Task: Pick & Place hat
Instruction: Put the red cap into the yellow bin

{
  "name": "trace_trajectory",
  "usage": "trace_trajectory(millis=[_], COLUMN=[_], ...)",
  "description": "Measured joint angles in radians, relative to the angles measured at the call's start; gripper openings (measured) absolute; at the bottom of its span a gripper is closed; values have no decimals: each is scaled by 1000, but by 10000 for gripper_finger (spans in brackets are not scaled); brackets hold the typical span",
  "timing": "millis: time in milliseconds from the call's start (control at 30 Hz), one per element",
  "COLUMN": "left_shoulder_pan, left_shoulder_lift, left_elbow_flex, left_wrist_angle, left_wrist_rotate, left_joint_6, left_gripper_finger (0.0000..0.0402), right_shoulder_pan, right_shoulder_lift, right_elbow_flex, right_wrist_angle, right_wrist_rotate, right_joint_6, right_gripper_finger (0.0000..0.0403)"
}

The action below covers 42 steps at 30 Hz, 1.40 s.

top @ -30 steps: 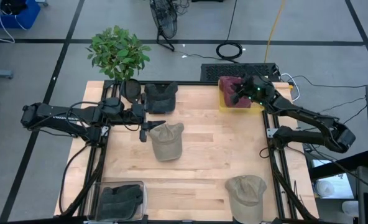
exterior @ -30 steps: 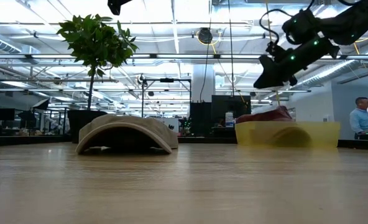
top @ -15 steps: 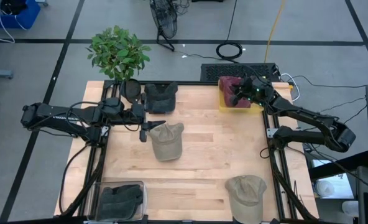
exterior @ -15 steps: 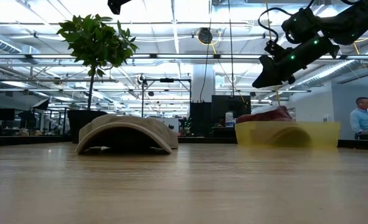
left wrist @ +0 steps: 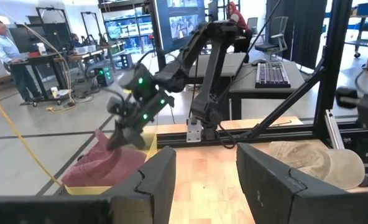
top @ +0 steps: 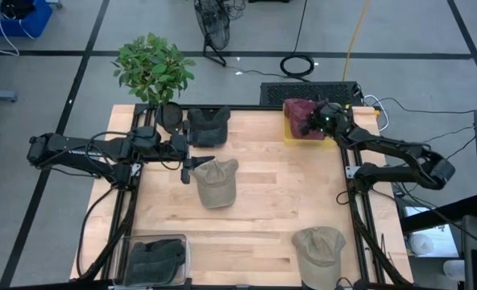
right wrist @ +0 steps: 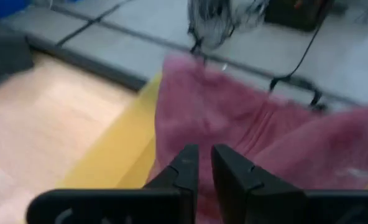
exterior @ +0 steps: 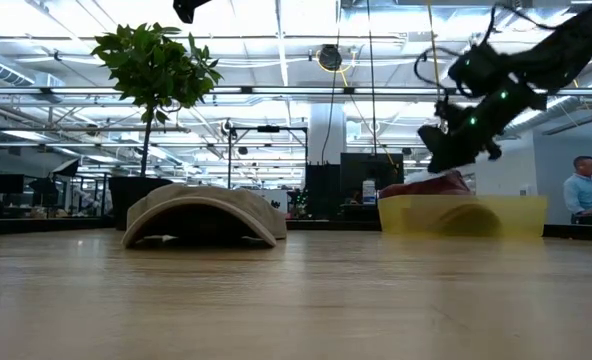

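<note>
The right claw (exterior: 454,152) had come down onto the red hat (top: 301,114) in the yellow bin (exterior: 496,216), fingers nearly pressed together, seemingly starting a grasp.

Big open workshop, bright lights overhead.

Grey floor (top: 53,32) marked with dark lines runs round the wooden table (top: 271,193), and a leafy potted plant (top: 152,68) stands at its far left corner. Cables (top: 299,64) coil on the floor behind, next to a black box. Across the room there are rows of ceiling lights (exterior: 276,45), desks with screens (left wrist: 184,22), an office chair (left wrist: 272,37), and a person (exterior: 581,190) over at the right.
</note>
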Motion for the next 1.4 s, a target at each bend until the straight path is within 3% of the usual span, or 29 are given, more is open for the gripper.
trace_trajectory(millis=[200, 467, 600, 933, 1167, 1300, 1400], left_shoulder_pan=[0, 5, 7, 6, 6, 6, 6], left_shoulder_lift=[0, 0, 0, 0, 0, 0, 0], left_elbow_flex=[0, 0, 0, 0, 0, 0, 0], left_wrist_angle=[10, 18, 20, 14, 12, 12, 12], left_wrist_rotate=[0, 0, -1, 0, 0, 0, 0], left_joint_6=[9, 22, 22, 13, -8, 7, 15], left_gripper_finger=[172, 172, 172, 172, 172, 172, 172], right_shoulder_pan=[-33, -37, -37, -5, -23, -73, -91], right_shoulder_lift=[151, 285, 248, -3, 106, 179, 159], right_elbow_flex=[-4, -1, -4, -7, -49, -50, -28], right_wrist_angle=[57, 119, 124, 108, 99, 122, 97], right_wrist_rotate=[-28, -42, -58, -61, -7, -95, -112], right_joint_6=[5, -3, -32, -22, -14, -19, -37], right_gripper_finger=[3, 8, 8, 1, 0, 0, 0])
